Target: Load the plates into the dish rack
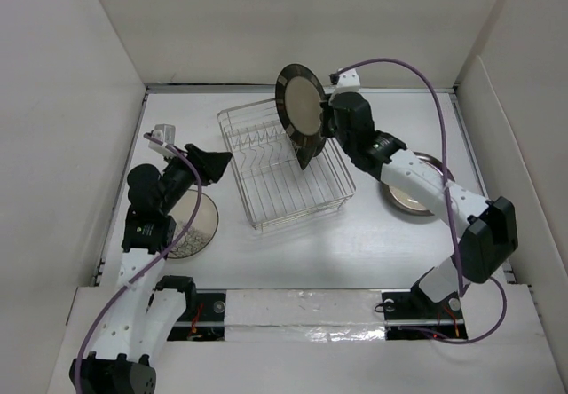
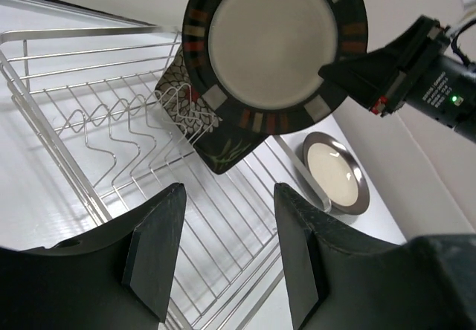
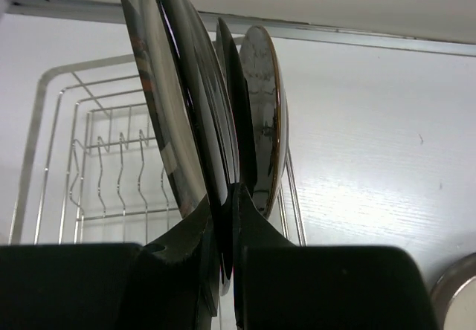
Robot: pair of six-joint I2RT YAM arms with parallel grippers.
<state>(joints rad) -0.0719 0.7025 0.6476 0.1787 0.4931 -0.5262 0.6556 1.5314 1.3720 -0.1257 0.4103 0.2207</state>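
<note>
The round plate (image 1: pixel 302 110) hangs on edge over the far right end of the rack (image 1: pixel 297 215), upright so it can drop between prongs. The right gripper (image 3: pixel 229 196) is clamped on its rim. A square plate (image 2: pixel 195 118) already stands in the rack. The left gripper (image 2: pixel 229 192) hovers beside the rack, jaws apart. 2 more lie on the worktop (image 1: pixel 373 252): left plate (image 1: pixel 200 223), right plate (image 1: pixel 408 197).

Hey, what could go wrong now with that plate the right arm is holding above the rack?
The right gripper pinches the round plate only at its rim, so it may slip or swing. Lowered, it could knock the square plate already standing in the dish rack just behind it. Its edge might also miss the prongs and the plate tip over.
</note>
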